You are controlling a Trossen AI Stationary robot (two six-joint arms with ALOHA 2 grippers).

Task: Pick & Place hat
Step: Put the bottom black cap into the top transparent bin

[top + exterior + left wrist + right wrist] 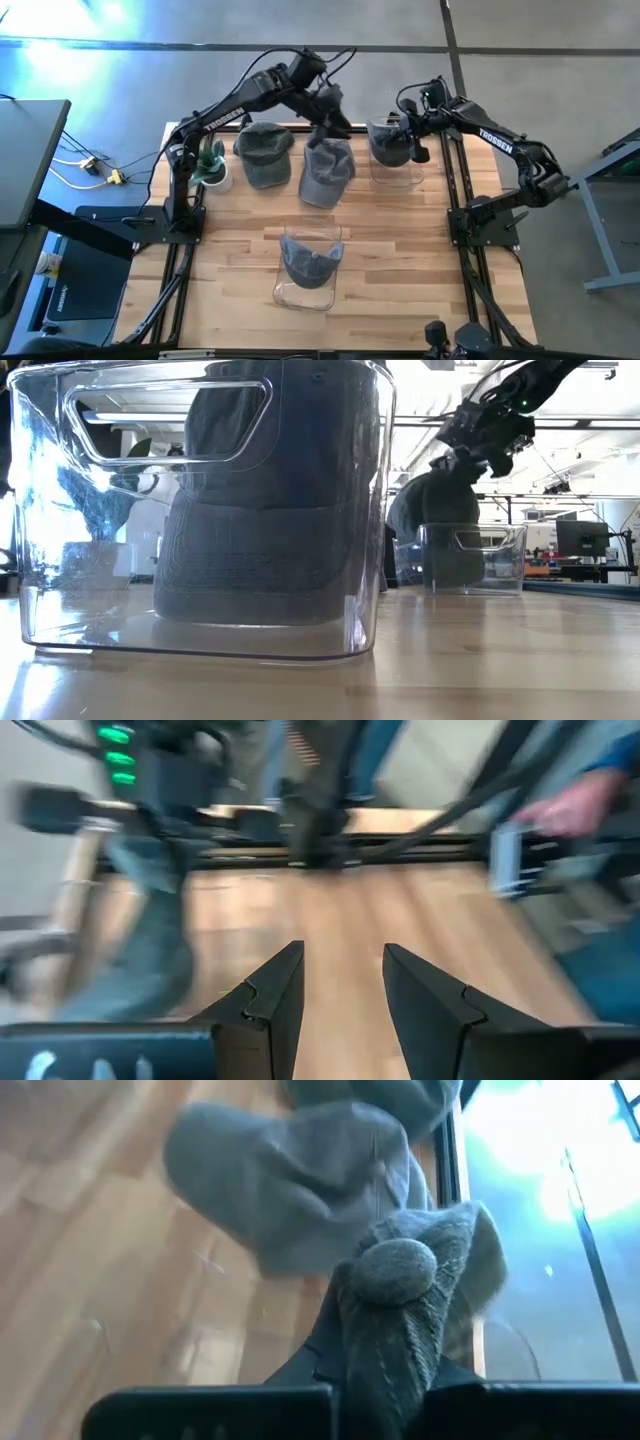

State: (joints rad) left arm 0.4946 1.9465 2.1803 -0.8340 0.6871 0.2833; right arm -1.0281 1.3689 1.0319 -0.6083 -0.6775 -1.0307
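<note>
From above, the right hand (408, 135) held a hat (390, 143) over the bin (397, 170) at two o'clock on the desk (400, 260). The right wrist view showed its fingers pinching the hat's crown. The left wrist view showed the left hand (343, 982) spread, holding nothing.

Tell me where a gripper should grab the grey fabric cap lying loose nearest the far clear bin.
Probably its soft crown, pinched from straight above: the grey fabric cap lies flat on the wooden table, its raised cloth offering a fold. The open left gripper hovers near it.
</note>
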